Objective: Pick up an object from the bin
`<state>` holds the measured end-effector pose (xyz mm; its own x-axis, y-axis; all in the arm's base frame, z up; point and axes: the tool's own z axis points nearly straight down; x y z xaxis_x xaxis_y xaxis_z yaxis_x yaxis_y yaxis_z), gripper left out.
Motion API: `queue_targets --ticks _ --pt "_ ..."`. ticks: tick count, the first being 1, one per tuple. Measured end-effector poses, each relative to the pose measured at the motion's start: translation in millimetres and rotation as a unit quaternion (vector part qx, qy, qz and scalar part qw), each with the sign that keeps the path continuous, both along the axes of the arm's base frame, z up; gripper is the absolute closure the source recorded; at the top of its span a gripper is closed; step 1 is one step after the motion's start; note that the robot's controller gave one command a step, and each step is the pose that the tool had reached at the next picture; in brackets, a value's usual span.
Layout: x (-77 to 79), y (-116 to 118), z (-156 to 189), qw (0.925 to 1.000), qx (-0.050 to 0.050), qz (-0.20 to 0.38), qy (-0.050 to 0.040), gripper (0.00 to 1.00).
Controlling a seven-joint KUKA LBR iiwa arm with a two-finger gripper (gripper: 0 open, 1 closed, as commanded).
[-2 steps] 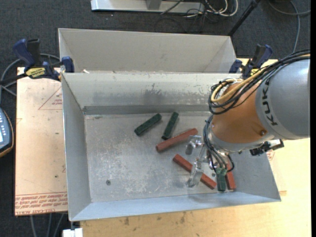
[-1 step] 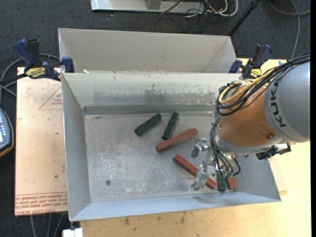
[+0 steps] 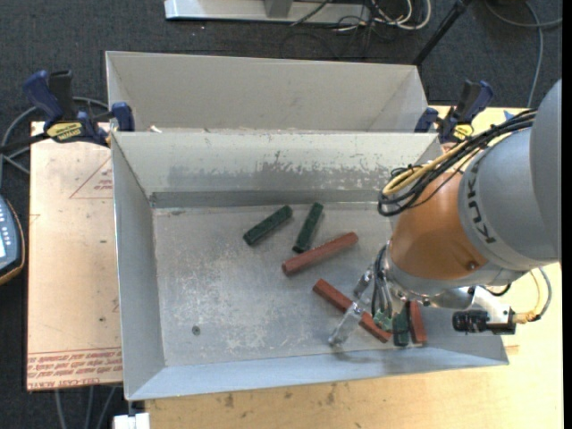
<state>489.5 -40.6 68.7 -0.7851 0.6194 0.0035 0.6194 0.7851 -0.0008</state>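
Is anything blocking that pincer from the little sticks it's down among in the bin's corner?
Nothing visible does. The pincer is low in the near right corner of the bin, right at a small heap of red and green sticks, a short red stick beside it. The arm hides part of the heap.

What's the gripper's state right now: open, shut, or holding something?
Gripper: cannot be told. It sits low in the bin's lower right corner, over a reddish-brown bar.
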Motion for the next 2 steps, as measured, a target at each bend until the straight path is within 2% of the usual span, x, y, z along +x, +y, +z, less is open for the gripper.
queue_targets --ticks 1,2 --pt "0.1 0.3 -0.2 1.0 0.0 0.001 -0.0012 0.0" --pt "0.7 0.2 0.7 1.0 0.0 0.001 -0.0019 1.0"
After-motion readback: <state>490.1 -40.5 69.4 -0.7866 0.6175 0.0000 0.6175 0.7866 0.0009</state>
